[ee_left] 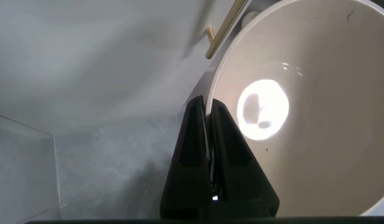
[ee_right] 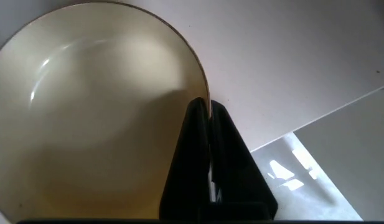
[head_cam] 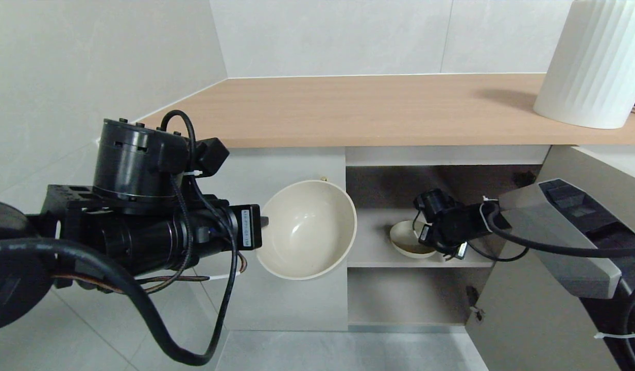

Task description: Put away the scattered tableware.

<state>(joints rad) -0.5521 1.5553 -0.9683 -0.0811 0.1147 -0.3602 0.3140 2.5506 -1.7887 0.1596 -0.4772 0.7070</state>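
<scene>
At left, in front of the shut cabinet door (head_cam: 291, 309), the big bowl (head_cam: 309, 229) is held in the air on edge, its opening turned toward the head camera. It is pinched at the rim by the left gripper (head_cam: 265, 221), one finger inside the wall and one outside, clamped tight.

Handling, as judged: the big bowl is rigid, glossy, and probably ceramic or melamine, so it is slick and chippable. With a one-point rim pinch on a bowl this wide, a fair turning load on the fingers is expected, and slip or rotation in the grip is the risk. Slow moves are advised, and a set-down on the base rather than the rim. Nothing is seen inside it, only a glare spot at the bottom.

Right of that, left of the swung-out door (head_cam: 528, 288), the cabinet stands open. On the middle shelf (head_cam: 369, 247) the small bowl (head_cam: 407, 239) is gripped at its rim by the right gripper (head_cam: 434, 242), fingers closed on the wall in the same way. It is tilted; whether its base touches the shelf cannot be told. Nothing is seen in it. It looks lighter and shallower, with less load on the pinch.

Above, on the counter (head_cam: 374, 108) at far right, a white ribbed container (head_cam: 590, 62) is standing; its contents cannot be seen.
</scene>
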